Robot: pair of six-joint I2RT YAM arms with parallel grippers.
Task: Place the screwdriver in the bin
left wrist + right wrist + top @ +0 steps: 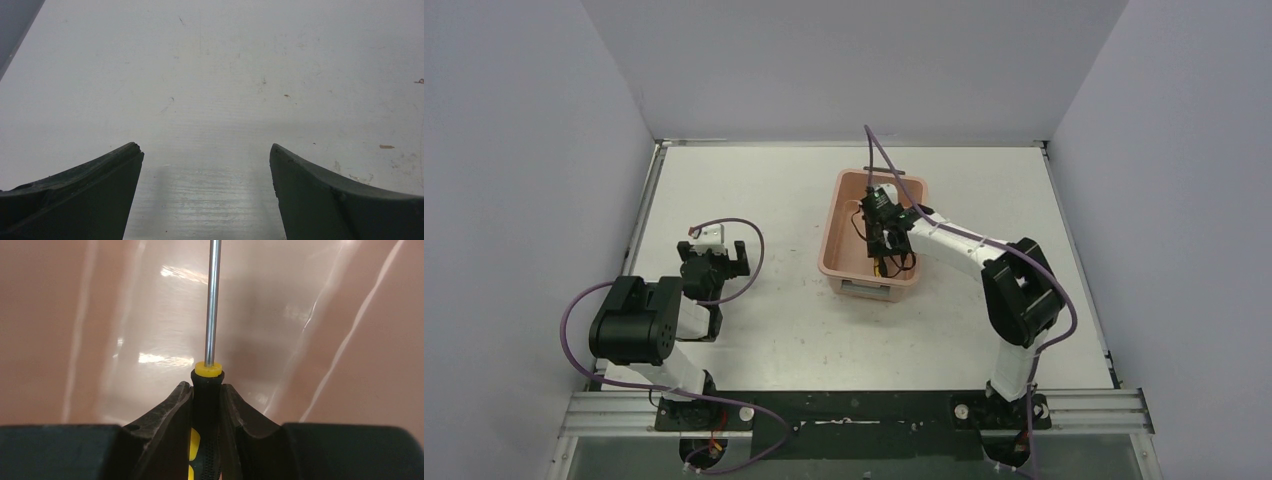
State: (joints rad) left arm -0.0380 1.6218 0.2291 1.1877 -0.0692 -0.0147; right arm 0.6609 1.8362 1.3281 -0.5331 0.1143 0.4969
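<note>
We see our right gripper [206,390] clamped on the screwdriver [208,369] by its black-and-yellow handle. The thin silver shaft points up the frame, against the glossy pink inside of the bin [360,315].

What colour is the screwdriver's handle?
The screwdriver handle is black and yellow, clearest in the right wrist view.

A polished metal shaft gleams on the screwdriver [212,315], its black and yellow handle matt and textured. The bin [350,340] is glossy pink plastic; the table [210,75] matt, lightly scuffed.
</note>
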